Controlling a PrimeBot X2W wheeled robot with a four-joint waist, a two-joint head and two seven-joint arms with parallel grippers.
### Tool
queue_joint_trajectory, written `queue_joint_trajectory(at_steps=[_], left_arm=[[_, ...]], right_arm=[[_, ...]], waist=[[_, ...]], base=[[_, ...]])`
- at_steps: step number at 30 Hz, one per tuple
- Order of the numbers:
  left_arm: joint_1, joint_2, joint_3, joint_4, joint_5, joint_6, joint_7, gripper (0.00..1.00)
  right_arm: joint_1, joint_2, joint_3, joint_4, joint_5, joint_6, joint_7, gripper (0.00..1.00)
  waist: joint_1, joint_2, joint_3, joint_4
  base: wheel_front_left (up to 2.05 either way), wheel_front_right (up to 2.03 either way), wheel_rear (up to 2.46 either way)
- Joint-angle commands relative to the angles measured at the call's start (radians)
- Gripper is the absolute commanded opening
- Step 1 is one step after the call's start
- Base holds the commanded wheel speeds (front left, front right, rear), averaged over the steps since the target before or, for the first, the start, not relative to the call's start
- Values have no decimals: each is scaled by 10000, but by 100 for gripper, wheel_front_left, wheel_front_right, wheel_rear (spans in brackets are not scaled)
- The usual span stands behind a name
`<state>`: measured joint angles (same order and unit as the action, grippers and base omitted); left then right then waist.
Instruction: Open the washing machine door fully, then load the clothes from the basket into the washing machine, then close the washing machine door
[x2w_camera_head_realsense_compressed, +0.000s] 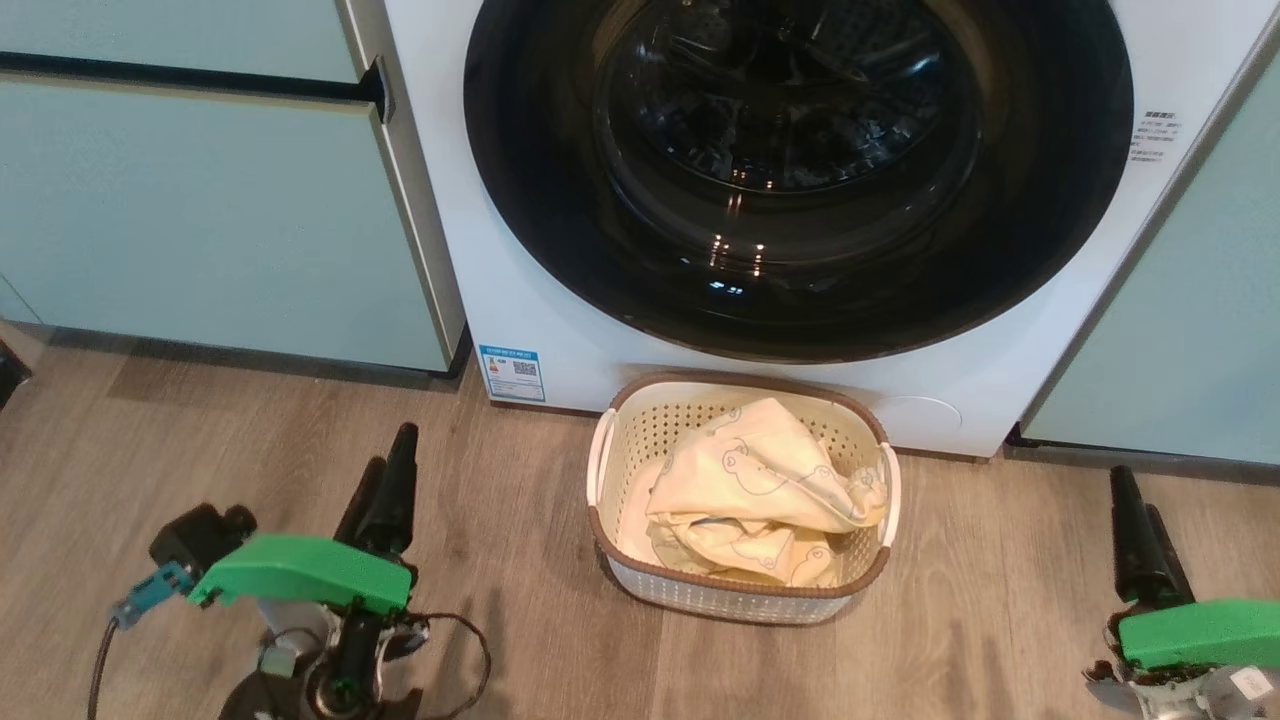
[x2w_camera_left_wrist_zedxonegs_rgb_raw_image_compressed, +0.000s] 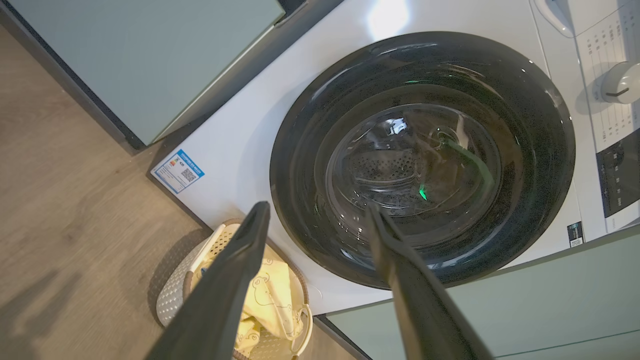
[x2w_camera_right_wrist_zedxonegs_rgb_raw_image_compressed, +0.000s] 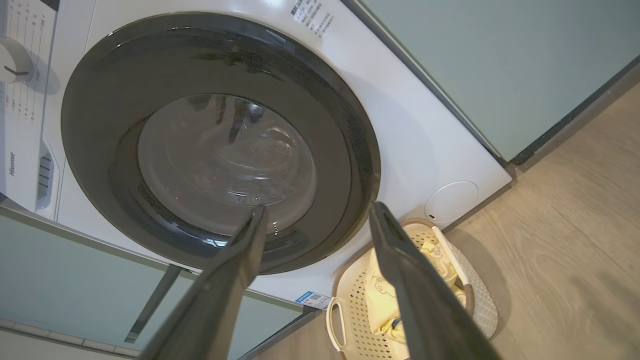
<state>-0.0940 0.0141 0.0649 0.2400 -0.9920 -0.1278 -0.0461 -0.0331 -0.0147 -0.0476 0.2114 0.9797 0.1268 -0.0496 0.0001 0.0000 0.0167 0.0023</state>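
While hovering low over the wooden floor (x2w_camera_head_realsense_compressed: 500, 560), well short of the washing machine (x2w_camera_head_realsense_compressed: 540, 300), holds the jaws spread wide on the left tool (x2w_camera_left_wrist_zedxonegs_rgb_raw_image_compressed: 316, 207) and on the right tool (x2w_camera_right_wrist_zedxonegs_rgb_raw_image_compressed: 317, 207) alike, gripping nothing. Faces the washing machine door (x2w_camera_head_realsense_compressed: 800, 320), shut flush against the white front between pale green cabinets (x2w_camera_head_realsense_compressed: 200, 220), its glass bowl dark and glossy. Finds the basket (x2w_camera_head_realsense_compressed: 740, 600) on the floor just in front of the machine, below the door's lower rim and between the two tools, with the clothes (x2w_camera_head_realsense_compressed: 760, 480) heaped inside, pale yellow with bear outlines showing, none lifted out. Judges the first step to be in hand and not yet begun: opening the door fully. Calls next for raising one tool to the door's rim and finding a catch or recess there. Cannot tell from these views on which side it lies. Calls then for hooking a finger behind the edge and swinging the door round wide. Needs care to keep the swing off the basket, close beneath, and the fingers off the bulging glass. Leaves loading and closing for afterwards.
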Motion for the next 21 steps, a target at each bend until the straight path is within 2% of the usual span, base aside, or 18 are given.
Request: queue_joint_trajectory(at_steps=[1, 21], left_arm=[[-696, 164, 175, -451, 491, -20, -186, 100], [-1031, 220, 172, -663, 3019, -22, -746, 100]], right_arm=[[-591, -186, 159, -447, -539, 19, -147, 100], [-778, -234, 293, -831, -3767, 25, -708, 100]], waist=[[0, 0, 7, 2], [0, 0, 14, 13]], base=[[0, 0, 0], [0, 0, 0]])
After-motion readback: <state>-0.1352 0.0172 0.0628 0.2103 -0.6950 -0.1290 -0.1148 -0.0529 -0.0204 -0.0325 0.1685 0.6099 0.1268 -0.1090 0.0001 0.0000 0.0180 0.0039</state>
